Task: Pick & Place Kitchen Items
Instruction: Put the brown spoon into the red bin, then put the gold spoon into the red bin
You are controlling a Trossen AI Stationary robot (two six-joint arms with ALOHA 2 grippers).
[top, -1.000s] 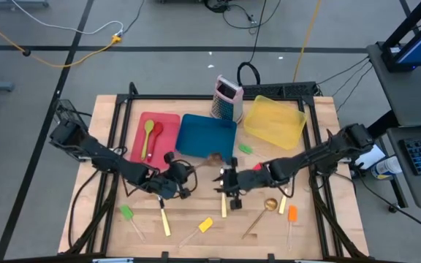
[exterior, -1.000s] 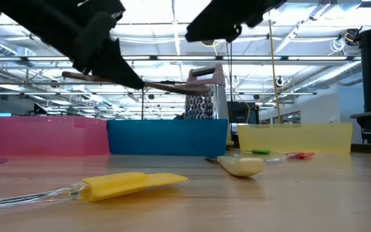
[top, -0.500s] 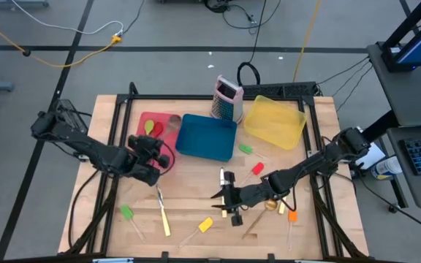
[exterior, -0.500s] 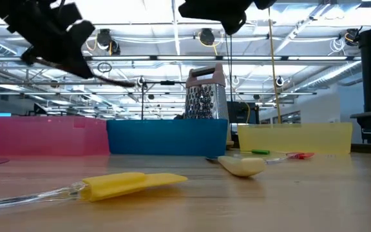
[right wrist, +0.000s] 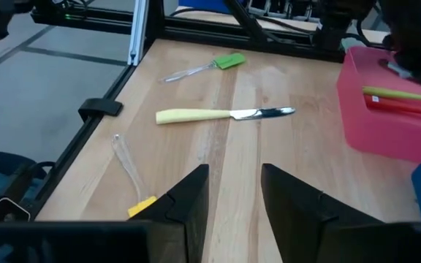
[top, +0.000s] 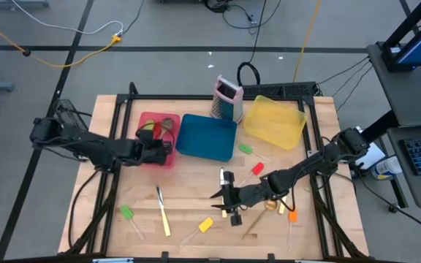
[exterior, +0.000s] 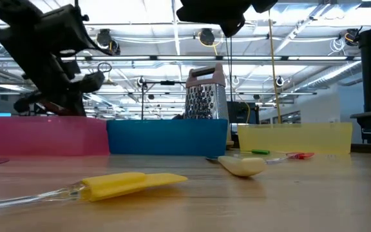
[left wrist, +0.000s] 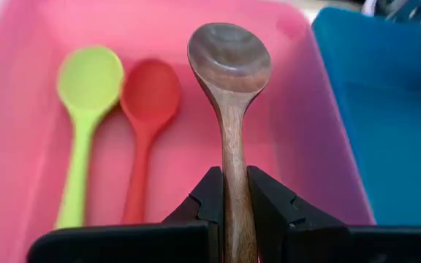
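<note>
My left gripper [top: 158, 144] is shut on a wooden spoon [left wrist: 229, 66] over the red tray [top: 149, 156]. A green spoon [left wrist: 85, 88] and a red spoon [left wrist: 147, 102] lie flat in that tray. My right gripper [right wrist: 234, 196] hangs open over the bare tabletop near the table's middle [top: 229, 201], with nothing between its fingers. Beyond it lie a pale-handled knife [right wrist: 225, 114], a green spatula [right wrist: 212, 64] and a yellow spatula [right wrist: 142, 206]. In the low view the left gripper [exterior: 57, 71] hangs above the tray wall. My left gripper pinches the wooden spoon's handle [left wrist: 232, 186] between its two fingers. The fingers lie along the handle and slant downward toward the table's far side. The spoon sticks out forward, its bowl [left wrist: 229, 55] over the tray's floor; whether it touches the tray I cannot tell.
A blue tray [top: 207, 137] adjoins the red one, a yellow tray [top: 275, 121] and a metal grater [top: 227, 99] stand behind. A red spatula [top: 255, 169], an orange spatula [top: 291, 216], a spoon [top: 269, 206] and a small green piece [top: 245, 148] lie at the right.
My left gripper has carried the wooden spoon from the table's middle toward the left and far edge, over the red tray, and has rolled and tipped as it went. My right gripper has shifted a little toward the near edge, then kept still.
</note>
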